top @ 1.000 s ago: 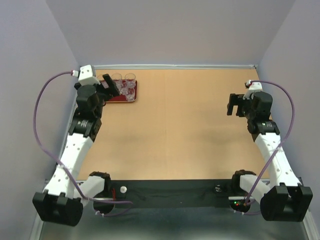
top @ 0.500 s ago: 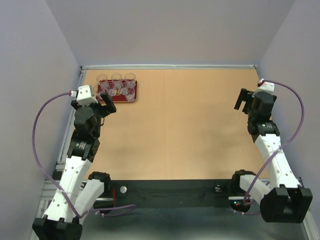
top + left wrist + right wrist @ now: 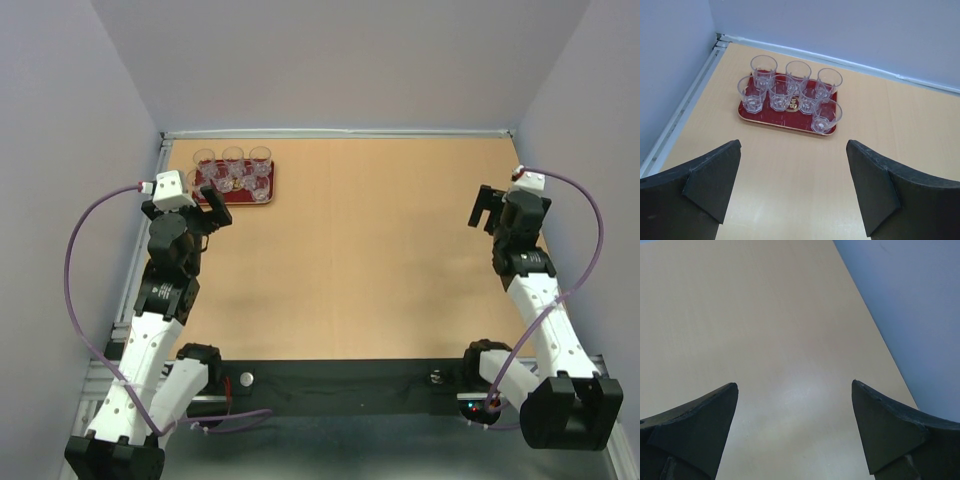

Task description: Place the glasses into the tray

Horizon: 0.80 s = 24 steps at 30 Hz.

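The dark red tray [image 3: 240, 200] lies at the far left corner of the table and also shows in the left wrist view [image 3: 786, 116]. Several clear glasses [image 3: 781, 92] stand upright on it, packed in two rows; in the top view they show as a cluster [image 3: 234, 156]. My left gripper [image 3: 212, 210] is open and empty, just on the near side of the tray and apart from it; its jaws [image 3: 793, 145] frame bare table. My right gripper [image 3: 486, 208] is open and empty at the right side, over bare table [image 3: 795, 385].
Pale walls close in the table at the back, left and right [image 3: 330, 60]. A metal rail [image 3: 685, 107] runs along the left edge beside the tray. The right table edge [image 3: 875, 325] lies close to my right gripper.
My left gripper has drawn back from over the tray towards the near side, uncovering the glasses. My right gripper has shifted slightly right. Both stay open.
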Each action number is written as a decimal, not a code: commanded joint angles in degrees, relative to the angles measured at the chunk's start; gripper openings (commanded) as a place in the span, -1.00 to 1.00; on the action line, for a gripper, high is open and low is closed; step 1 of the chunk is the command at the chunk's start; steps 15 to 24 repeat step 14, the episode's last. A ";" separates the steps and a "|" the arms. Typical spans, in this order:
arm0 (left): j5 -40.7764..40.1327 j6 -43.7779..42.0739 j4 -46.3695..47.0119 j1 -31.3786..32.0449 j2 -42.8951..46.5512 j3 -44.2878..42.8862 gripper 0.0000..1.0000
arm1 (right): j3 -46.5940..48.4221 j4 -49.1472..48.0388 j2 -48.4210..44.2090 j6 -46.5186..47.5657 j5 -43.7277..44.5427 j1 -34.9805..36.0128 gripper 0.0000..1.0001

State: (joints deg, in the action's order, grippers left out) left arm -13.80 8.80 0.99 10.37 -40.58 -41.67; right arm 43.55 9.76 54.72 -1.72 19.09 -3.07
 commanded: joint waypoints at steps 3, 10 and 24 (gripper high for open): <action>-1.14 -0.80 1.99 -0.18 1.20 0.54 0.97 | -0.57 -3.43 -1.46 0.40 1.30 -0.36 1.00; -1.05 -0.89 1.99 -0.26 1.03 0.71 0.97 | -1.36 -3.52 -2.16 0.13 1.03 -0.36 1.00; -1.23 -0.98 1.99 -0.18 1.03 0.71 0.97 | -1.54 -3.78 -2.69 0.39 1.04 -0.36 1.00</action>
